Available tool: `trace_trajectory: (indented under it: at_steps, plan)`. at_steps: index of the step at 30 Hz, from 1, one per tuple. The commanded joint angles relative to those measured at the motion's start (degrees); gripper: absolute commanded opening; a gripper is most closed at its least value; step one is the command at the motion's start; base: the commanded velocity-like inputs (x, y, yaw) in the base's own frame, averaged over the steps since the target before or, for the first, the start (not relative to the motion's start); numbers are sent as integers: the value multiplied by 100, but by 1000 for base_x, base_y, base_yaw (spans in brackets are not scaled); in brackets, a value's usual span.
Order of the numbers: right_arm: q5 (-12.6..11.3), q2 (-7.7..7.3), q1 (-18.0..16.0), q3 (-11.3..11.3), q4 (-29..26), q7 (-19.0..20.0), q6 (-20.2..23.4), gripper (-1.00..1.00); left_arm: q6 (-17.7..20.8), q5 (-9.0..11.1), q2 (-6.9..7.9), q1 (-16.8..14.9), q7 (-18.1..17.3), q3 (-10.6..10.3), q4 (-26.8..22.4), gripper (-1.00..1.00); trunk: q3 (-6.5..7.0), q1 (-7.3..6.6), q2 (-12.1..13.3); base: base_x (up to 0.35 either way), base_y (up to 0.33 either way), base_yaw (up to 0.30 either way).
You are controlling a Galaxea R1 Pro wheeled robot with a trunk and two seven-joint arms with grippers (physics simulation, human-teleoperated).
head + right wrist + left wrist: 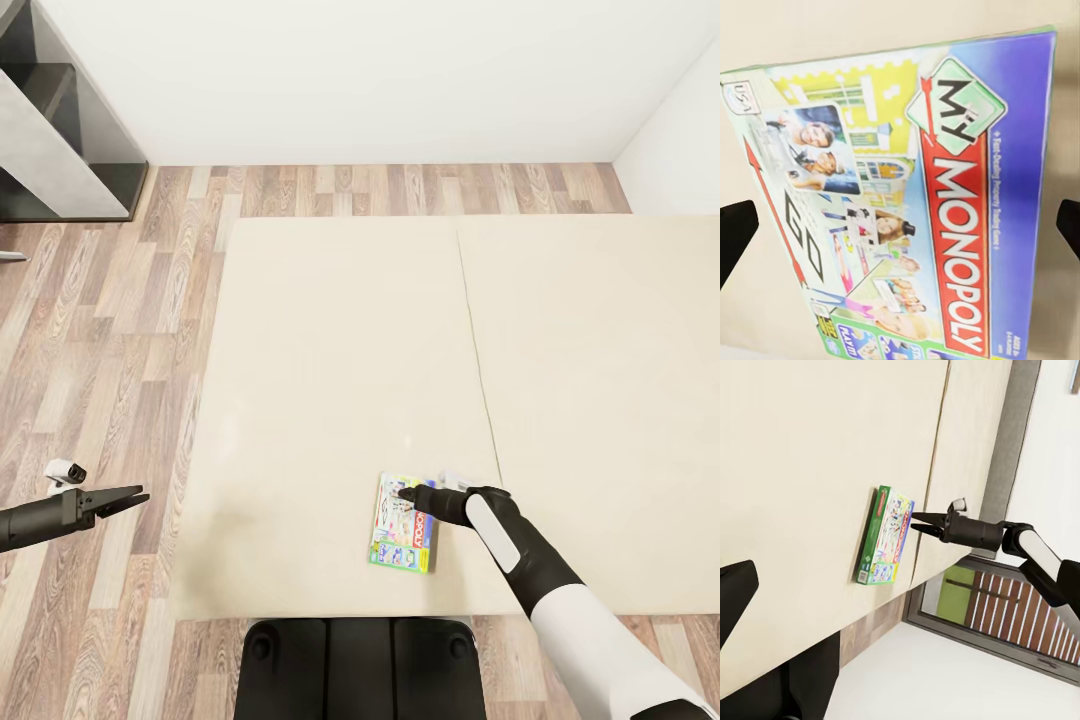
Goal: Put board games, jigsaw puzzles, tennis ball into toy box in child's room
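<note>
Game (402,523) lies flat on the bed (330,400), long axis near-to-far, right gripper (408,492) spread wide directly above; left gripper (128,500) wide open, far left

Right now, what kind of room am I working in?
Probably a bedroom, likely the child's room. A wide cream bed fills most of the head view on wood plank flooring, and a My Monopoly board game lies near the bed's edge under the right gripper.
</note>
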Motion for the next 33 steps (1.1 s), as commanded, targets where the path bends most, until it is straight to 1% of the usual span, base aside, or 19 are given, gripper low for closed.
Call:
trace_trajectory:
  at_steps: [1, 27, 31, 33]
  plan:
    - [-50, -7, -2, 22, -8, -43, 11, 100, 61, -1, 2, -1, -22, -3, -1, 100, -6, 3, -9, 0, 0, 0]
    - [-36, 1, -2, 5, 15, -92, -21, 100, 61, 0, -8, -1, -22, -6, -1, 100, -6, 3, -9, 0, 0, 0]
    - [4, 5, -6, 3, 21, -106, -31, 100, 61, 0, -12, -1, -22, -6, -1, 100, -6, 3, -9, 0, 0, 0]
    - [83, 6, -8, -2, 24, -115, -38, 100, 61, 0, -14, -1, -22, -6, -1, 100, -6, 3, -9, 0, 0, 0]
